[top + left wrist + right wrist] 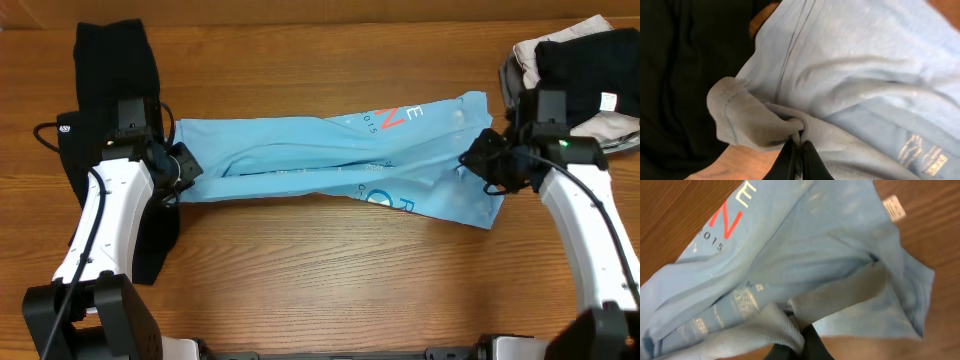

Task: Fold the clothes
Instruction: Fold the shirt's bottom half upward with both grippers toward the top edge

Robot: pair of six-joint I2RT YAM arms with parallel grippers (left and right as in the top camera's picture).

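Light blue cotton T-shirt with red and white lettering (340,160) lies bunched into a long band on the wooden desk (300,280) — long axis runs left-right, strung between the two arms. Left claw (184,170) is clenched on a pinch of hem at the band's left end. Right claw (482,160) is clenched on gathered fabric at the right end. The shirt lies inboard of each claw, so neither arm is nearer. Right pinch probably takes two layers — wrist view is too close to be sure. Long black soft garment (110,70) lies under the left arm, with the shirt's left end overlapping it.
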